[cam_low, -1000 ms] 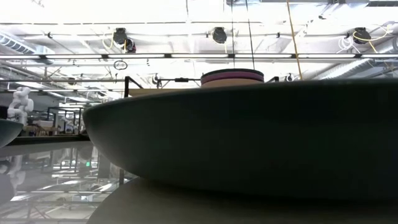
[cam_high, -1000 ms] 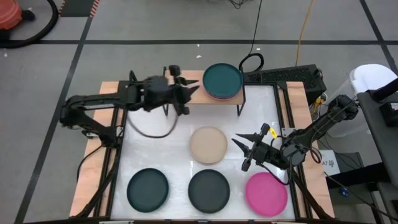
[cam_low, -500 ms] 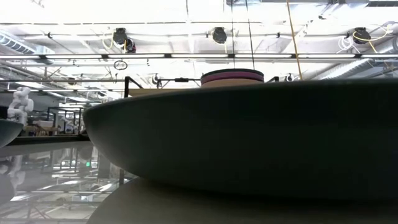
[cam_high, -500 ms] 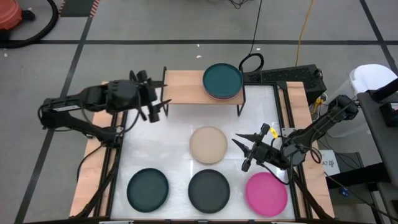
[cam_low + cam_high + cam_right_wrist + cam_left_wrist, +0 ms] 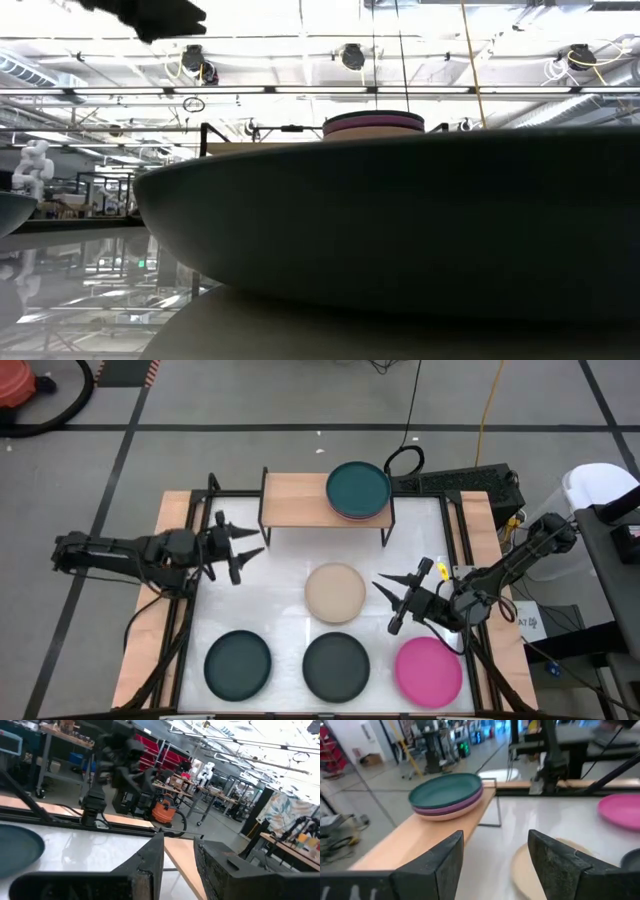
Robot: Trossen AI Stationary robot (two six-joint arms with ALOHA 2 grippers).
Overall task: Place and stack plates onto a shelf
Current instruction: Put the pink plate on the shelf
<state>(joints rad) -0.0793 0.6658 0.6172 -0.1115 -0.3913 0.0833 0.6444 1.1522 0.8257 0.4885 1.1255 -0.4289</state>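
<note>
Pulled back from the shelf [image 5: 300, 500], left tool [image 5: 240, 550] hovers open.

Four plates on white table [image 5: 280, 595]; shelf [image 5: 296, 506] stack, seemingly three

1. Shelf [image 5: 300, 500]: pale wood board, matt, smooth; thin black metal legs.
2. Stacked plates [image 5: 447, 796] at upper centre: smooth, faintly satin, plastic-like.
3. Beige plate [image 5: 335, 592] at centre: matt, even.
4. Tabletop [image 5: 280, 600]: white, glossy, reflective.
5. Left gripper [image 5: 238, 549] fingers [image 5: 432, 865]: dark, matt, plastic-like.
</note>
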